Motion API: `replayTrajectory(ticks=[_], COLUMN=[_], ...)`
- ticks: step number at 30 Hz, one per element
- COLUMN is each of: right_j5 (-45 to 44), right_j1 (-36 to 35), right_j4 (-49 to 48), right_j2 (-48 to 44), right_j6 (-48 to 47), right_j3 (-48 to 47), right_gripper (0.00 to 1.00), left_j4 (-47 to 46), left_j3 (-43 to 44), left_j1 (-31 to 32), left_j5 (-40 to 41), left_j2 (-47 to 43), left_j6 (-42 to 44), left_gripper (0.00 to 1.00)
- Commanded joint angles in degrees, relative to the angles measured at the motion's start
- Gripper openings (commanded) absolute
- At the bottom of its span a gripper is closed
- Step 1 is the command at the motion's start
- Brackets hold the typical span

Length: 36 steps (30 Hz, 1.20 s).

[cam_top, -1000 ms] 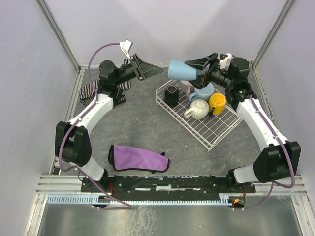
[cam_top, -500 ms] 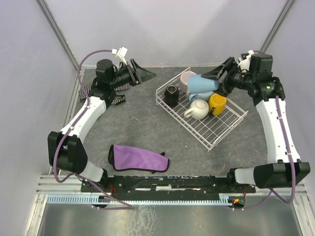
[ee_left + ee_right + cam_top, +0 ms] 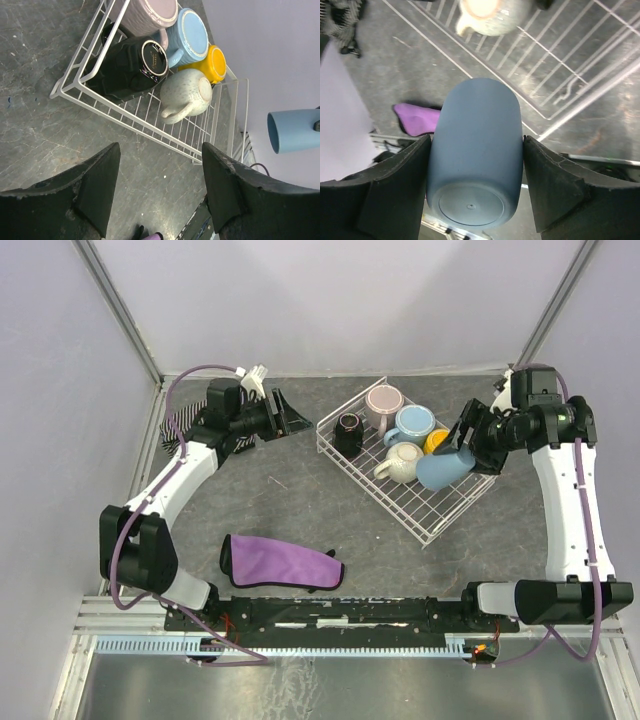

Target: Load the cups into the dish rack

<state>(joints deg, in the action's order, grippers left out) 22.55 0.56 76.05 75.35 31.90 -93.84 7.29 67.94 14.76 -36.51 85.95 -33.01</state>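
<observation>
The white wire dish rack [image 3: 440,510] stands right of centre and holds the black cup [image 3: 348,430], pale pink cup [image 3: 384,400], light blue cup [image 3: 411,424], yellow cup [image 3: 436,441] and cream-white mug [image 3: 402,462]. My right gripper [image 3: 462,452] is shut on the dusty-blue handleless cup [image 3: 444,468], held tilted over the rack's right part; in the right wrist view the cup [image 3: 475,150] sits between both fingers. My left gripper [image 3: 292,412] is open and empty, left of the rack. The left wrist view shows the rack [image 3: 150,117] and the held cup [image 3: 295,131].
A purple cloth [image 3: 280,562] lies at the near centre of the dark table. A striped cloth [image 3: 183,426] lies at the far left under the left arm. Lilac walls with metal frame posts close the back and sides.
My right gripper has carried the dusty-blue cup from the back of the rack down and right, over its right part. My left gripper has pulled back a little and lowered.
</observation>
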Motion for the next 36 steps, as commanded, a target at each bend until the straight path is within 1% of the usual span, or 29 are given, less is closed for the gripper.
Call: replayTrajectory(ticks=[1,8,12,18,26,32,36], right_j5=[-7.69,-11.72,-13.99,-14.63,-14.91,-17.04,-21.59], right_j1=[0.3,0.29,0.26,0.31,0.1,-1.8,-4.46], right_j4=[5.12,1.64,0.96,-1.71,-7.04,-11.4,-14.31], right_j2=[-0.26,0.01,1.64,4.09,6.35,7.39,7.81], right_j6=[-6.68,-7.55,-9.19,-9.84,-10.02,-9.98,-9.86], right_j3=[-1.05,3.18,3.71,4.21,8.69,12.14,14.02], right_gripper=[0.01,0.01,0.01,0.01,0.01,0.01,0.01], left_j4=[0.18,-0.47,-0.55,0.01,3.35,4.42,5.12], left_j3=[0.42,0.52,0.22,0.12,1.58,2.7,3.28], left_j1=[-0.07,-0.08,-0.08,-0.08,-0.09,-0.09,-0.08], left_j5=[-0.57,-1.74,-1.7,-0.82,0.67,1.11,1.39], left_j2=[-2.53,-1.79,-2.04,-2.54,-2.37,-1.63,-1.25], left_j6=[4.48,4.12,3.93,4.22,6.11,6.78,7.33], left_gripper=[0.73,0.73,0.72,0.72,0.72,0.72,0.72])
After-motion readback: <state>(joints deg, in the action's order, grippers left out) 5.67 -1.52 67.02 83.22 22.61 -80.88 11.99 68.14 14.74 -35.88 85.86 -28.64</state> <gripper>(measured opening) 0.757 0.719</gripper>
